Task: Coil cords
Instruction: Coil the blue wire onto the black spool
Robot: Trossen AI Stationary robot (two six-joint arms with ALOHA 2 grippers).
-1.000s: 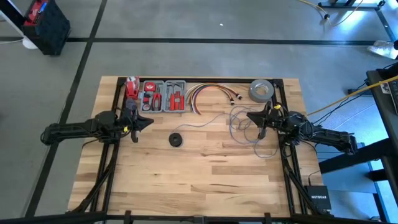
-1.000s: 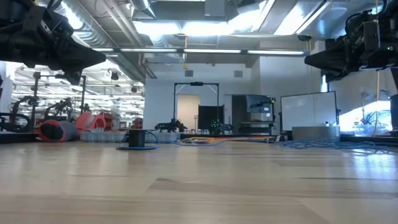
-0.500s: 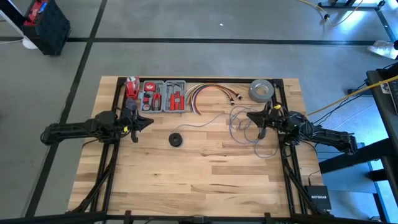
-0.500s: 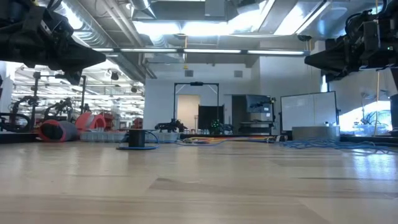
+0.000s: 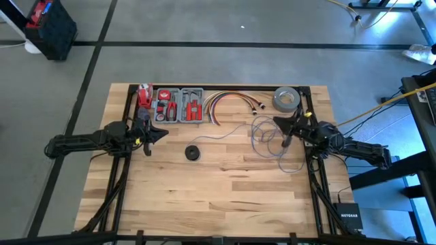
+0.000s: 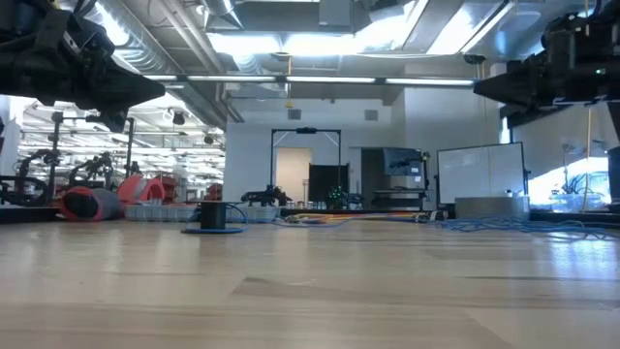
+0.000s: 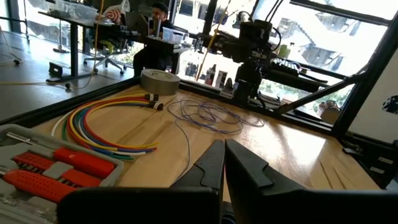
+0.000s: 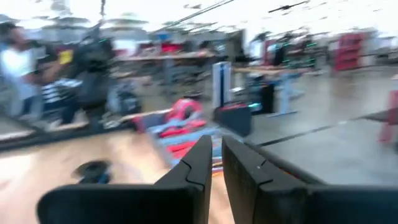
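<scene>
While the thin grey-blue wire (image 5: 262,139) sprawls limp beneath the right gripper (image 5: 278,124), jaws nearly shut and empty, it looks feather-light, springy; pinch one loose loop.

Two arms, left gripper (image 5: 162,133) and right gripper (image 5: 276,123). One thin grey-blue wire (image 5: 262,139). One black disc (image 5: 193,152). One tape roll (image 5: 287,99). One tool tray (image 5: 178,105). One red-yellow-white cable bundle (image 5: 228,102). One table (image 5: 218,190).
</scene>
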